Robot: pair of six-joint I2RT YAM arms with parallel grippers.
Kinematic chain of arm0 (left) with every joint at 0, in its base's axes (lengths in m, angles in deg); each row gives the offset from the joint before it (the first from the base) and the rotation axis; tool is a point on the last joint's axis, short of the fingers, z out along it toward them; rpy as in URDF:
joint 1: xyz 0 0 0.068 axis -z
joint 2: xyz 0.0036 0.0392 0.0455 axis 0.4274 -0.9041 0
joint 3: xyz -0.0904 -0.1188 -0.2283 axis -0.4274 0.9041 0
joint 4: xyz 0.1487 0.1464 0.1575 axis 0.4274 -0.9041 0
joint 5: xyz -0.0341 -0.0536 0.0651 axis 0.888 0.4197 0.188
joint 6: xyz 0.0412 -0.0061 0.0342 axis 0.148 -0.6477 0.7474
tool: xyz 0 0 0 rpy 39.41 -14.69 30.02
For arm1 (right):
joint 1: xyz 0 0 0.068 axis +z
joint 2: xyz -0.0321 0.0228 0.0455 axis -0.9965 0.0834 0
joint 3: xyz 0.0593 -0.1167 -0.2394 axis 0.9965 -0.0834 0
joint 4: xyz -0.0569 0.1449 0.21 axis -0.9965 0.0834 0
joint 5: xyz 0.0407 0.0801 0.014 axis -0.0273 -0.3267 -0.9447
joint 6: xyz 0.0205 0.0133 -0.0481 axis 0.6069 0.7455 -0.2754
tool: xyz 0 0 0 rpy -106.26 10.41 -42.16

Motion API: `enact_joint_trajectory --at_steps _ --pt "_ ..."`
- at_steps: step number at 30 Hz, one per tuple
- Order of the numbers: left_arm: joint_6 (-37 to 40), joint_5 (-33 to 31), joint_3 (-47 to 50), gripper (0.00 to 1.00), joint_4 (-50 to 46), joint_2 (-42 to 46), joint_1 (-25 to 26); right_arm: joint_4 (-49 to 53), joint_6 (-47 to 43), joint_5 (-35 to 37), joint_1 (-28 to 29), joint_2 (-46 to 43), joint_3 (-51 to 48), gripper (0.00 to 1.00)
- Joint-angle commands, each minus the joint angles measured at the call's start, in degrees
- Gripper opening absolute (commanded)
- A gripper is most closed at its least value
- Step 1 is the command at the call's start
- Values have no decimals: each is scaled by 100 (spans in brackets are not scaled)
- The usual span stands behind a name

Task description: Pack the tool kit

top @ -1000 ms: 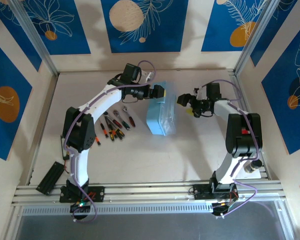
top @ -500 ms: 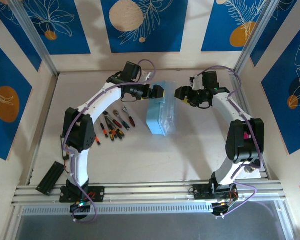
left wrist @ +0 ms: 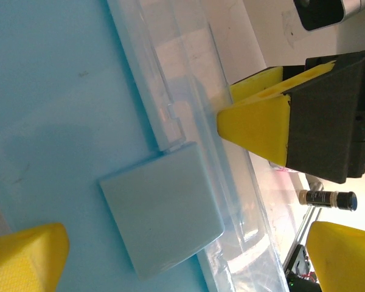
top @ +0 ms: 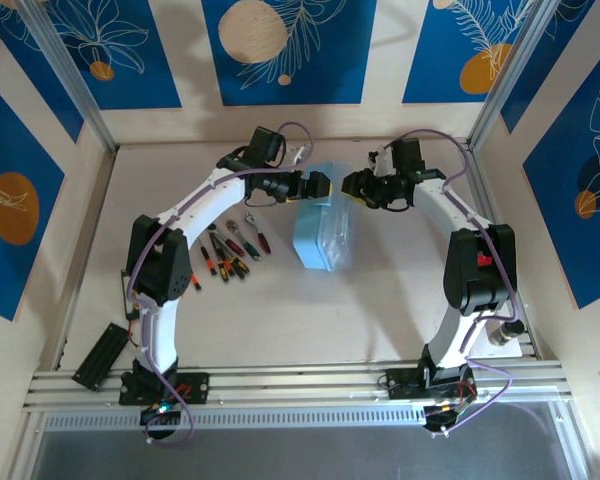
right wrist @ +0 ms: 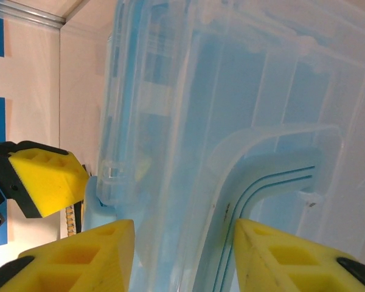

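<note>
The light-blue translucent case [top: 322, 232] of the tool kit lies mid-table, with its small tools [top: 230, 250] loose on the table to its left. My left gripper [top: 318, 187] is open at the case's far left corner. In the left wrist view the left gripper [left wrist: 188, 258] spans the blue lid and its latch [left wrist: 161, 210]. My right gripper [top: 355, 186] is at the far right corner. In the right wrist view the right gripper [right wrist: 182, 255] straddles the case wall and handle [right wrist: 261, 182], fingers [right wrist: 292, 258] close against it. Whether they press on it I cannot tell.
The tools are screwdrivers, wrenches and pliers in a fanned row. A black flat object [top: 100, 355] lies at the near left by the rail [top: 300, 382]. Wooden walls [top: 280, 122] close the table behind and at both sides.
The right arm has swung left and forward to the case's far right corner, and its jaws have narrowed around the case edge. The left arm has stayed put, open.
</note>
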Motion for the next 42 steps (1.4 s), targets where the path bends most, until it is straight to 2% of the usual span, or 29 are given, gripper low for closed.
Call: enact_joint_trajectory --at_steps 1,13,22,42 --pt "-162 278 62 100 163 -77 149 1 151 -84 152 223 107 43" --pt "-559 780 68 100 606 -278 276 -108 307 -179 340 449 106 33" --pt "-1014 1589 669 100 1847 -222 280 -81 330 -202 348 537 129 29" --pt "-1265 1699 1614 100 3373 5 92 -11 281 -209 282 593 135 27"
